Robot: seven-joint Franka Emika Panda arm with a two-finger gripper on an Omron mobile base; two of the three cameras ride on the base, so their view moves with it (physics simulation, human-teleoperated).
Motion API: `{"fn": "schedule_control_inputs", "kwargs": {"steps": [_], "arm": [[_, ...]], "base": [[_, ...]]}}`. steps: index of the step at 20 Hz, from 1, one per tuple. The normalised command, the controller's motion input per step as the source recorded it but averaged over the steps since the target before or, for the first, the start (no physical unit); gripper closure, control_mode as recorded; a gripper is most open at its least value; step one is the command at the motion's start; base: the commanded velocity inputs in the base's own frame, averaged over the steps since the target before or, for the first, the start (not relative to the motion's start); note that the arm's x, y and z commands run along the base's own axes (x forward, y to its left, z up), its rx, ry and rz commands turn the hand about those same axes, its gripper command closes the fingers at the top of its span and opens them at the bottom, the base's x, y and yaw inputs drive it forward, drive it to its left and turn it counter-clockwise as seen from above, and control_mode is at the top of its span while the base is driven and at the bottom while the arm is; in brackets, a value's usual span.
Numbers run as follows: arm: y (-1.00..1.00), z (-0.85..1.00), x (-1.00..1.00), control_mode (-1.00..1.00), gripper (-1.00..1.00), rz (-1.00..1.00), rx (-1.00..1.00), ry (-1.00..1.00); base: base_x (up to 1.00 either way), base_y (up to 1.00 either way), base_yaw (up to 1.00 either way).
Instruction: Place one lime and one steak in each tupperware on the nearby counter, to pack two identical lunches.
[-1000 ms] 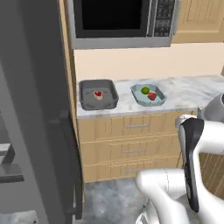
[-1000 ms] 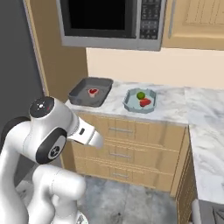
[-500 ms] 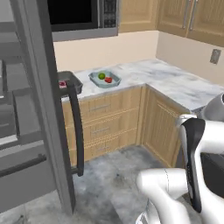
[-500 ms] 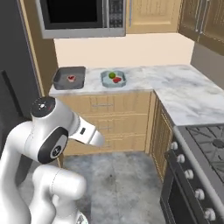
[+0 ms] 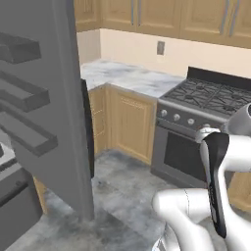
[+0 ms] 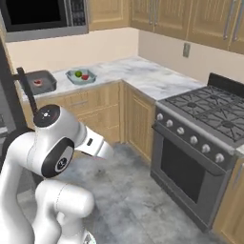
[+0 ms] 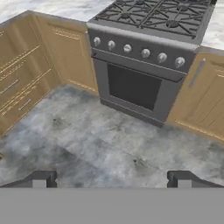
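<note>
We see an L-shaped kitchen: light wooden cabinets run along two walls under a marbled counter (image 6: pixel 143 76), with a grey speckled floor (image 7: pixel 100 135) below. In the left base view a tall grey fridge door (image 5: pixel 54 98) stands open and blocks the left end of the counter. A grey gas stove (image 6: pixel 205 124) with a row of knobs sits at the right end of the counter, its oven door facing the floor; the hand view looks straight at that stove (image 7: pixel 148 57). A microwave (image 6: pixel 43 16) hangs above the counter's far left end.

Beneath it, in the right base view, the two trays lie near each other on the counter. The dark tupperware (image 6: pixel 39 81) holds one red steak (image 6: pixel 37 82). The pale tupperware (image 6: pixel 80 76) holds a lime (image 6: pixel 76 74) and a second steak (image 6: pixel 85 76), just beside each other.

Our gripper (image 7: pixel 111 179) points down at the bare floor, its fingertips (image 7: pixel 41 178) spread wide with nothing between them, well apart from both trays.
</note>
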Motion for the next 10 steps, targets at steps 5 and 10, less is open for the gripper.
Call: {"fn": "schedule_control_inputs", "kwargs": {"steps": [5,10], "arm": [[0.0,0.0,0.0,1.0,-1.0,0.0,0.0,0.0],[0.0,0.0,0.0,1.0,-1.0,0.0,0.0,0.0]], "base": [[-1.0,0.69,-0.68],[-1.0,0.81,-0.46]]}}
